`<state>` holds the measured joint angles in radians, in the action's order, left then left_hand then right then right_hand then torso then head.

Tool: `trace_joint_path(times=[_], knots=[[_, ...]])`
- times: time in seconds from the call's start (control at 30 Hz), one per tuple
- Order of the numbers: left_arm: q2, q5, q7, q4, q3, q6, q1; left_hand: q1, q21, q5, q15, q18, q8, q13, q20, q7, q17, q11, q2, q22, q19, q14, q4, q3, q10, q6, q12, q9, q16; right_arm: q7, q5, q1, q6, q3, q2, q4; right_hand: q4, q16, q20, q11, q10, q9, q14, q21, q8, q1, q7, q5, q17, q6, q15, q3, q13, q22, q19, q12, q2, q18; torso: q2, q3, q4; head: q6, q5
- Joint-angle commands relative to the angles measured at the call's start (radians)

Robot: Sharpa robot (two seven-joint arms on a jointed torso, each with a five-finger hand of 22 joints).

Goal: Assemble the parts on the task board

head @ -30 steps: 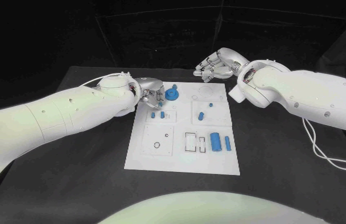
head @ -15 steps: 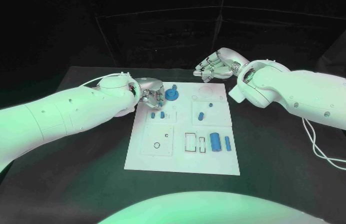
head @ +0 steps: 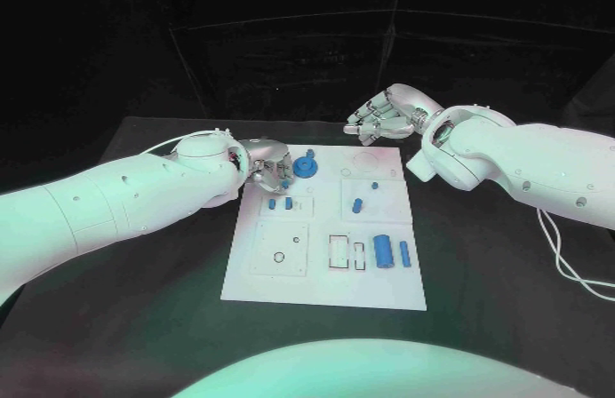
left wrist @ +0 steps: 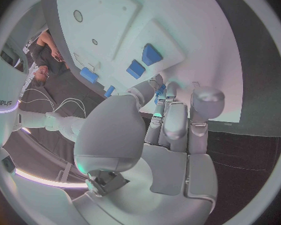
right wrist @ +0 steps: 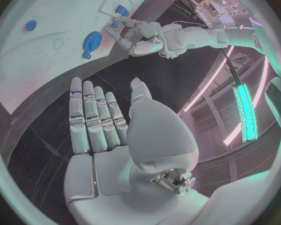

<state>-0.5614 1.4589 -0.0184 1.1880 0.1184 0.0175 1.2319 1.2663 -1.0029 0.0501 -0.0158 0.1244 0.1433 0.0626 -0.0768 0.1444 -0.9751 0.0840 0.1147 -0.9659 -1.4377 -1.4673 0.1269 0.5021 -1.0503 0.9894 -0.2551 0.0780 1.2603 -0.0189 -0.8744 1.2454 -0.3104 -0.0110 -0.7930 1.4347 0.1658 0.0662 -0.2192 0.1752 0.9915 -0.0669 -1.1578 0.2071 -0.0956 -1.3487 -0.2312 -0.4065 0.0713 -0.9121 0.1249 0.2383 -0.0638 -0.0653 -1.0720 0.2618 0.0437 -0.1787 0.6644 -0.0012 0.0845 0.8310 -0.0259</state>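
Fingers (left wrist: 176,116) of left hand (head: 266,169): silver, smooth metal-look, curled close together at the board's far-left corner; tips just beside a blue gear-shaped part (head: 305,166), contact not clear, whether pinching cannot be told. In left wrist view, blue showing between the fingertips.

Fingers (right wrist: 93,116) of right hand (head: 385,115): silver, segmented, straight and side by side, thumb apart, holding nothing; raised beyond the board's far edge, well apart from the parts.

Task board (head: 321,284): one, white, flat, rectangular, matte, with shallow square recesses and small round holes; lying lengthwise between both arms, nearer the left fingers than the right.

Parts, blue, plastic-looking, counted in head view:
- one round toothed gear with a knob, at the left fingertips;
- two small short blocks (head: 280,204), just nearer the robot than the left fingers;
- one small oblong piece (head: 357,207) mid-board;
- one tiny peg (head: 374,186) beyond it;
- one thick cylinder (head: 383,252), lying;
- one thin rod (head: 405,255), lying just beside the cylinder.

Table (head: 154,309): one, black, matte.
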Motion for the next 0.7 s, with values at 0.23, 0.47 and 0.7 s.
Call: trace_joint_path(times=[0.23, 0.47, 0.7], knots=[[-0.015, 0.000, -0.010, 0.008, 0.001, 0.005, -0.001, 0.003, 0.008, 0.001, 0.008, -0.003, -0.004, 0.002, -0.005, 0.001, 0.003, 0.002, 0.016, 0.004, 0.010, -0.003, 0.001, -0.007, 0.013, -0.005, 0.011, -0.002, -0.005, -0.005, 0.002, 0.002, 0.004, 0.001, -0.002, -0.004, 0.000, -0.001, -0.007, -0.001, -0.008, 0.000, 0.006, -0.004, 0.004, -0.001, -0.005, -0.002, -0.001, 0.004, -0.002, -0.006, 0.001, -0.001, -0.002, -0.005, 0.009, -0.005, 0.000, -0.0006, 0.0002, -0.003, -0.001], [-0.057, -0.017, -0.006, 0.031, 0.000, 0.038, -0.001, 0.011, 0.050, 0.000, 0.015, 0.007, -0.031, -0.001, -0.013, -0.001, 0.016, 0.012, 0.028, 0.044, 0.022, -0.001, 0.006, -0.018, 0.068, -0.043, 0.045, -0.012, -0.006, -0.001, -0.065, 0.002, 0.026, 0.000, -0.006, -0.020, -0.054, 0.017, 0.009, -0.016, 0.009, -0.003, -0.040, 0.003, -0.008, -0.070, 0.012, 0.028, 0.002, -0.019, -0.019, -0.033, 0.000, -0.007, -0.042, 0.001, 0.009, -0.007, -0.001, -0.0005, 0.0006, -0.006, -0.002], [-0.121, -0.179, 0.096, 0.061, -0.002, 0.207, 0.000, 0.011, 0.142, 0.000, 0.024, 0.025, -0.040, 0.002, -0.023, 0.018, 0.070, 0.022, 0.031, 0.132, 0.049, 0.013, -0.007, -0.057, 0.114, -0.048, 0.059, -0.011, -0.032, 0.023, -0.309, 0.000, 0.065, 0.000, -0.007, -0.048, -0.127, 0.120, 0.096, -0.072, 0.090, -0.004, -0.256, 0.114, -0.027, -0.169, 0.061, 0.113, 0.058, -0.095, -0.100, -0.085, 0.001, -0.057, -0.222, 0.013, 0.008, -0.006, -0.003, -0.0012, 0.0020, -0.016, -0.007]])
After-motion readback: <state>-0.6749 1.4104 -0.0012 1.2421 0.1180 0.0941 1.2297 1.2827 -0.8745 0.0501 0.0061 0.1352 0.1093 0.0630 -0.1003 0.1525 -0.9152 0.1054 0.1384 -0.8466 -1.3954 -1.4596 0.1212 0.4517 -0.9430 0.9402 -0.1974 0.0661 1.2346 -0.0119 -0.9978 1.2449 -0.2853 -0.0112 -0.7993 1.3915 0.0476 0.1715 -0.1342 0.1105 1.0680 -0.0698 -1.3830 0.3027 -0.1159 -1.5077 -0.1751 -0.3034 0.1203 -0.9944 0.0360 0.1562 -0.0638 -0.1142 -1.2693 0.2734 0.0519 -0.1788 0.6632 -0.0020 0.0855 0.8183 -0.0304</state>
